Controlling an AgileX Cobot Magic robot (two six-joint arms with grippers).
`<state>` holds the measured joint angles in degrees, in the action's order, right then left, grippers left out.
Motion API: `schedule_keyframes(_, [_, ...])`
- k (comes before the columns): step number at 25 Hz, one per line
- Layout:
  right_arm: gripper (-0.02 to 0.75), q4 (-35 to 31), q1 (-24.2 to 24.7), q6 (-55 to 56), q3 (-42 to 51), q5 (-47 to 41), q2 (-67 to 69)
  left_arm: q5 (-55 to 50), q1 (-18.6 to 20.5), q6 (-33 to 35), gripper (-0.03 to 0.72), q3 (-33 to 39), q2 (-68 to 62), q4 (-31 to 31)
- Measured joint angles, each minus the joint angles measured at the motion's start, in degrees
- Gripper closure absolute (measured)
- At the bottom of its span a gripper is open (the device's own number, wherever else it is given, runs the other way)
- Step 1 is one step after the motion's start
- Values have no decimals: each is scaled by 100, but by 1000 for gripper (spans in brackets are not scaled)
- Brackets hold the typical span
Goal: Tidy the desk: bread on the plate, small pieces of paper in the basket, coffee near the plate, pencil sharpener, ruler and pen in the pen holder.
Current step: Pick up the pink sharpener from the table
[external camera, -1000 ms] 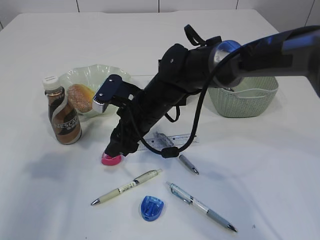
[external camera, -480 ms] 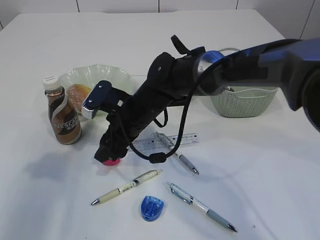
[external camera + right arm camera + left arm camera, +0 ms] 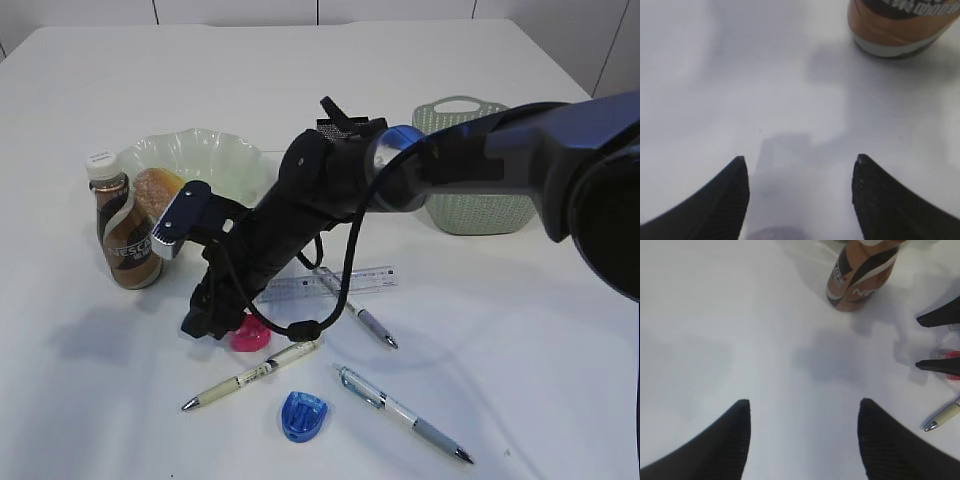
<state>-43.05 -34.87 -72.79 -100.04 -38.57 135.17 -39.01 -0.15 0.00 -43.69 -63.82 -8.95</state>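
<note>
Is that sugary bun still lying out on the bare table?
No, the bread sits inside the wavy-rimmed green plate, just behind the coffee bottle.

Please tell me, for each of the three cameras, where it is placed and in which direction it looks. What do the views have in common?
Exterior view: raised at the desk's near edge, slanting down; shows the right arm reaching across, right gripper by the pink sharpener.
Left wrist view: looks down past the open left gripper at bare desk.
Right wrist view: low over the desk, facing the coffee bottle's base, past open fingertips.
Shared: the coffee bottle appears in all three.
</note>
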Motion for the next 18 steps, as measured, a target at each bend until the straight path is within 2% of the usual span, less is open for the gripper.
schedule_keyframes(5, [228,21,0,0,-34,-15,0,0,0,0,214,0,0,0])
schedule_keyframes(7, [228,354,0,316,-44,-237,0,0,0,0,214,0,0,0])
schedule_keyframes(8, [227,823,0,704,-42,-512,0,0,0,0,214,0,0,0])
schedule_keyframes(10, [227,1303,0,1103,-67,-733,-41,0,0,0,214,0,0,0])
schedule_keyframes(14, [227,1730,0,1320,-66,-974,-227,0,0,0,214,0,0,0])
schedule_keyframes(18, [227,1846,0,1358,-69,-1037,-411,-12,0,0,214,0,0,0])
